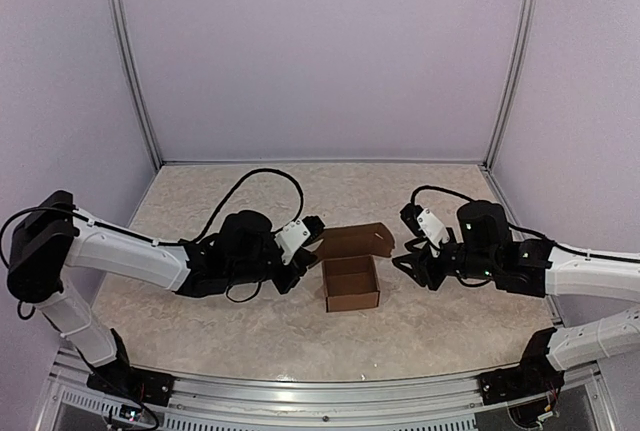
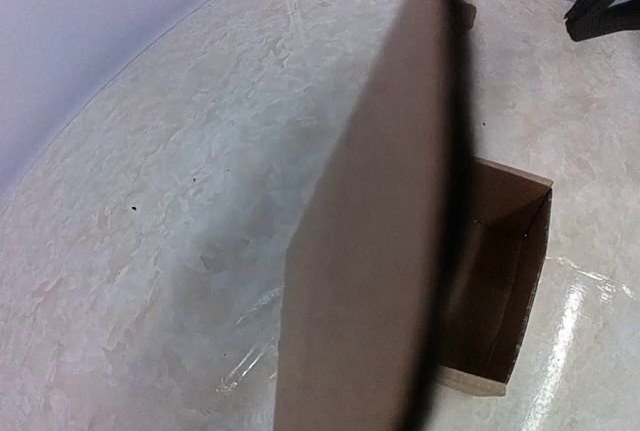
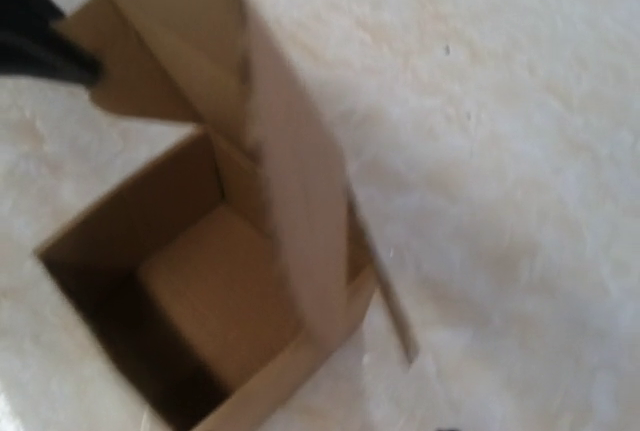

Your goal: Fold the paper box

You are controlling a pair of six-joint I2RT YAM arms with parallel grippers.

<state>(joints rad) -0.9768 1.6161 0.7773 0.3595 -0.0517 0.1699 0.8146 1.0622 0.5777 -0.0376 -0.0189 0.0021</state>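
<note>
The paper box (image 1: 351, 286) stands upright on the bench (image 1: 250, 321), about midway between its left and right edges and a little toward the near edge. Its walls are up and its top is open. The lid flap (image 1: 350, 241) rises from the far wall and leans away toward the far edge.

The left fingers (image 1: 311, 231) are together at the left end of that flap. In the left wrist view the flap (image 2: 380, 251) runs edge-on straight through the middle of the picture, so I judge that they are pinched on the card, though the fingers themselves do not show there. The right fingers (image 1: 408, 263) stand apart just beside the box's right wall and hold nothing. The right wrist view is blurred but looks down into the open box (image 3: 200, 291).

The step in hand looks like closing the lid. To do it well:

- **Swing on the crease.** The left arm should turn the flap about its crease on the far wall. A flat pull would drag the light box across the bench.
- **Brace the box.** The right fingers would serve best against the right wall or near corner, so the box cannot slide or tip.
- **Guide the tuck.** The front lip should go inside the near wall. If it lands on the rim it may buckle.
- **Watch the grip.** It sits at one end, so the lid may twist, and slow, even travel should help.
</note>
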